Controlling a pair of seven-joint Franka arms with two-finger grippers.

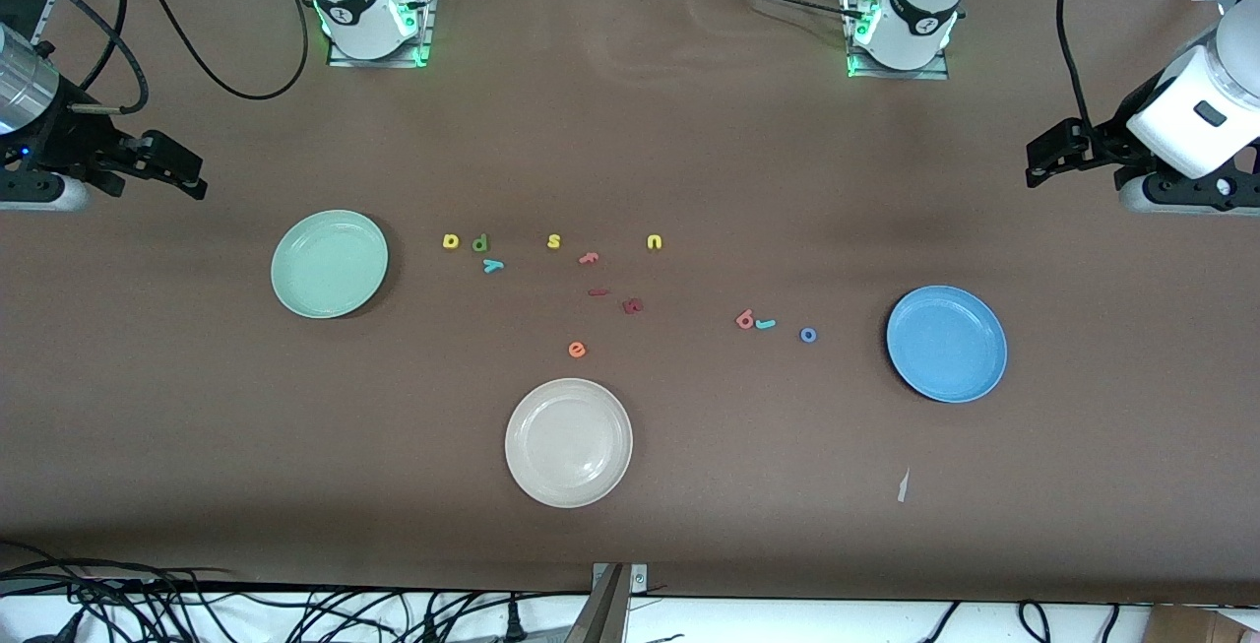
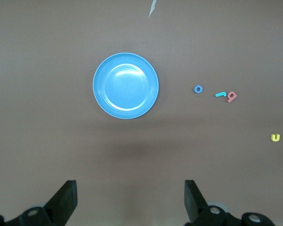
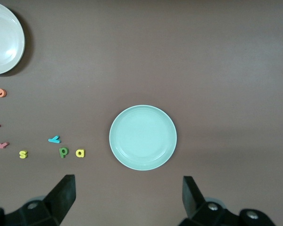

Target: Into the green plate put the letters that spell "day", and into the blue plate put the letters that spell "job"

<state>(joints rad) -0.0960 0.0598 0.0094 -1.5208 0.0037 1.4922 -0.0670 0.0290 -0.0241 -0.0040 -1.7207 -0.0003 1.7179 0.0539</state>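
Note:
The yellow "a" [image 1: 451,241], dark green "d" [image 1: 479,242] and teal "y" [image 1: 493,266] lie on the table beside the empty green plate [image 1: 330,263]. The salmon "b" [image 1: 745,319], teal "j" [image 1: 766,324] and blue "o" [image 1: 808,335] lie in a row beside the empty blue plate [image 1: 947,344]. My right gripper [image 1: 187,170] hangs open and empty over bare table at the right arm's end, with the green plate [image 3: 143,137] in its wrist view. My left gripper [image 1: 1036,162] hangs open and empty over the left arm's end, looking at the blue plate [image 2: 126,85].
A cream-white plate [image 1: 569,442] sits nearest the front camera, mid-table. Between the two letter groups lie a yellow "s" [image 1: 554,241], a yellow "u" [image 1: 655,242], an orange "e" [image 1: 577,350] and some reddish letters [image 1: 632,305]. A scrap of paper [image 1: 902,485] lies near the blue plate.

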